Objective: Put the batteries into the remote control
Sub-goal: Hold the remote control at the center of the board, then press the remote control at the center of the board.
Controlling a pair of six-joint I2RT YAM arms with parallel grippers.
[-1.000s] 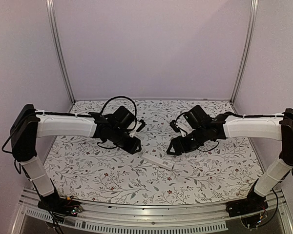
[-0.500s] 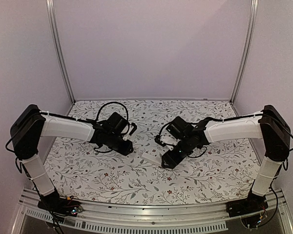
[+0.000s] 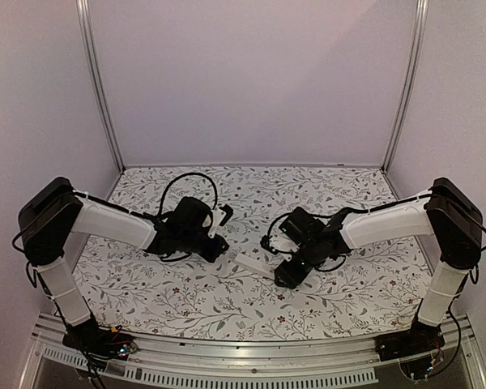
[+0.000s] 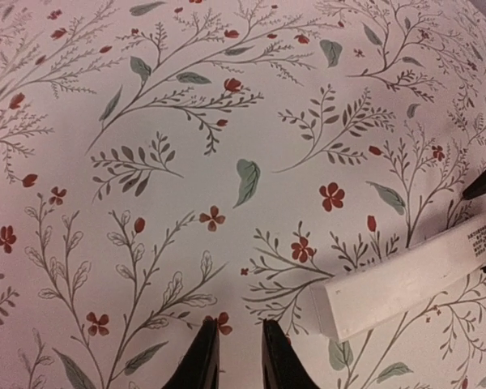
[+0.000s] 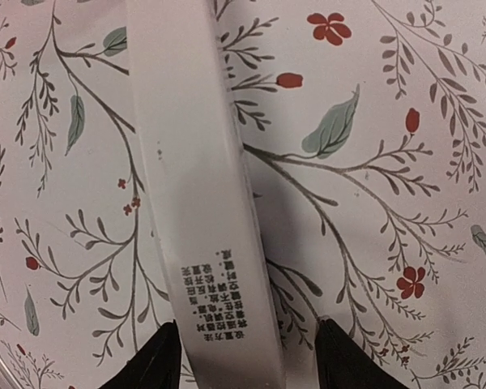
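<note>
Count: I see one remote control (image 5: 201, 186), two arms and two grippers.

1. The remote control lies flat on the floral table cover (image 4: 146, 121) near the middle of the table, between the two grippers. A block of small printed text shows on its upper face at the end under the right wrist.
2. The right gripper (image 5: 251, 356) is spread and straddles that printed end, with one finger on each side. I read the left finger as at or against the edge. A strip of cover shows between the remote and the other finger, so nothing is clamped.
3. The left gripper (image 4: 240, 344) has its fingers drawn nearly together. I see a narrow slit of cover between them, with nothing in it. It sits low over the cover, near the remote's other end but clear of it.
</note>
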